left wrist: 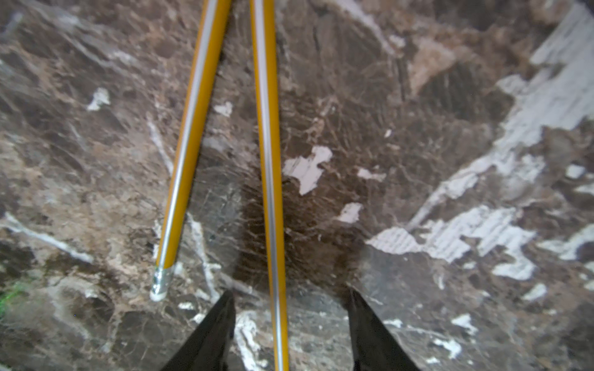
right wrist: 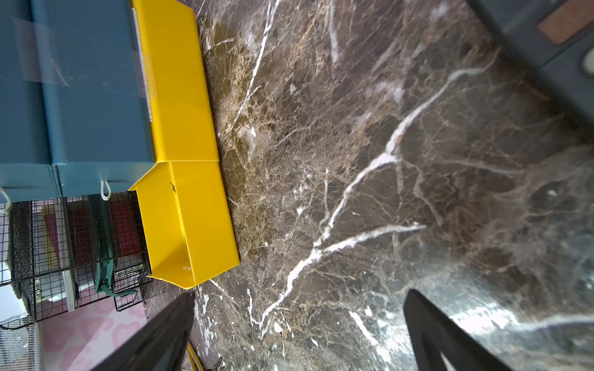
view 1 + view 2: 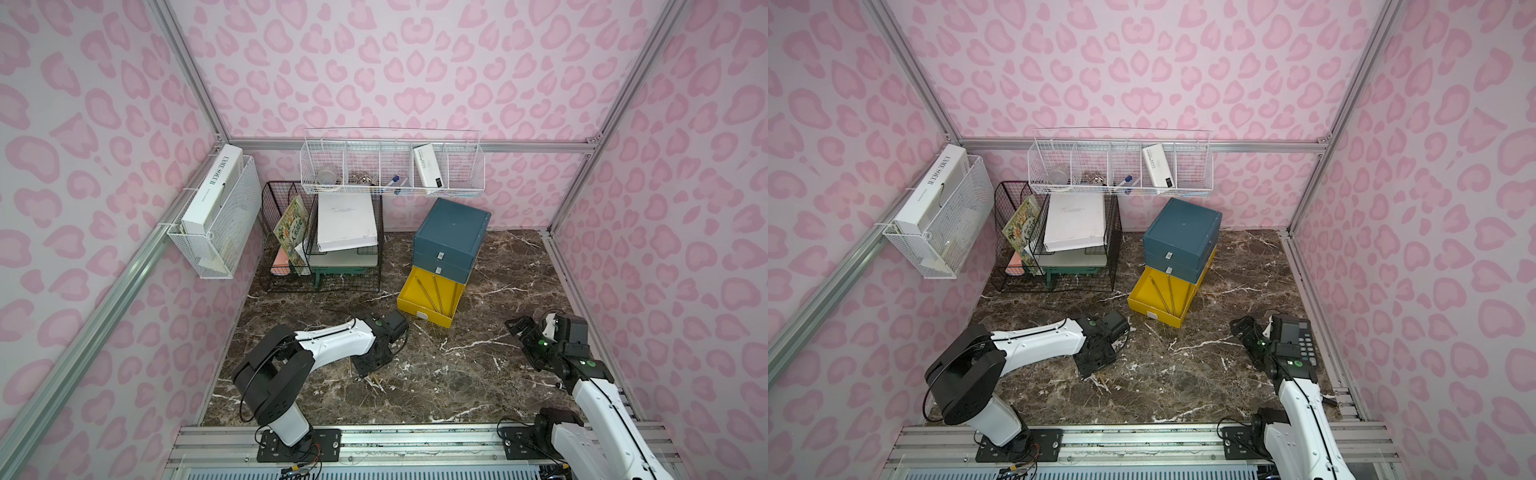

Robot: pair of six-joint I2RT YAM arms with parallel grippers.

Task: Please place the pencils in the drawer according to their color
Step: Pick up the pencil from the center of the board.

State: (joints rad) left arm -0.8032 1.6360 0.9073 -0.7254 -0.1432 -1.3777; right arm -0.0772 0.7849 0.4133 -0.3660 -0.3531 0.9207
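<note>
While the left claw [image 1: 290,290] hangs low over the dark brown marble table [image 1: 418,154], I see its two black fingertips [image 1: 225,308] standing apart, unclenched, on either side of a thin yellow pencil with a silver stripe [image 1: 268,144]. Neither tip touches it. A second yellow pencil [image 1: 189,144] lies just beside it on the table, the two drawing together away from the claw, and its metal-banded pale end sits near one fingertip but clear of it. My right claw [image 2: 300,295] is spread wide and grasps nothing, hovering over bare table near the small dark-teal box cabinet [image 3: 453,232]. The cabinet's yellow bottom drawer [image 3: 422,311] is pulled out toward the arms, with a few thin pencils [image 3: 436,291] lying lengthwise inside; their colour I cannot make out. The two teal drawers [image 3: 446,259] above are pushed in.
</note>
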